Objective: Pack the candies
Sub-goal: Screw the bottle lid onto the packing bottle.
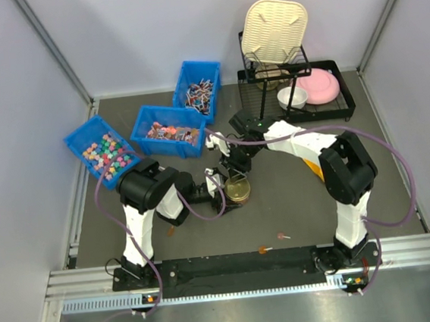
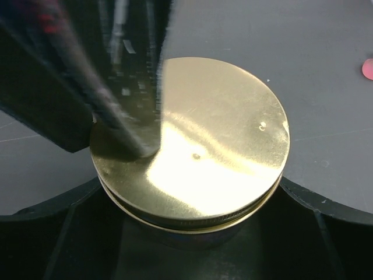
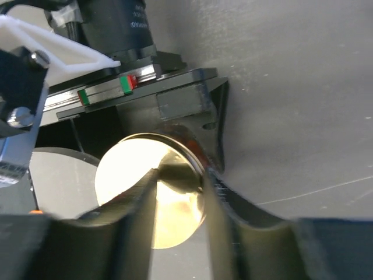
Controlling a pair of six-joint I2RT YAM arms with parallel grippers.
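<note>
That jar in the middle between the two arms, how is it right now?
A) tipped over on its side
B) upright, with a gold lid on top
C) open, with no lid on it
B: a shiny gold lid sits flat on top of the jar, which stands upright on the table.

Pale walls (image 1: 134, 32) box in a dark grey table (image 1: 296, 214) (evenly lit), an aluminium rail (image 1: 82, 280) along its near edge.
</note>
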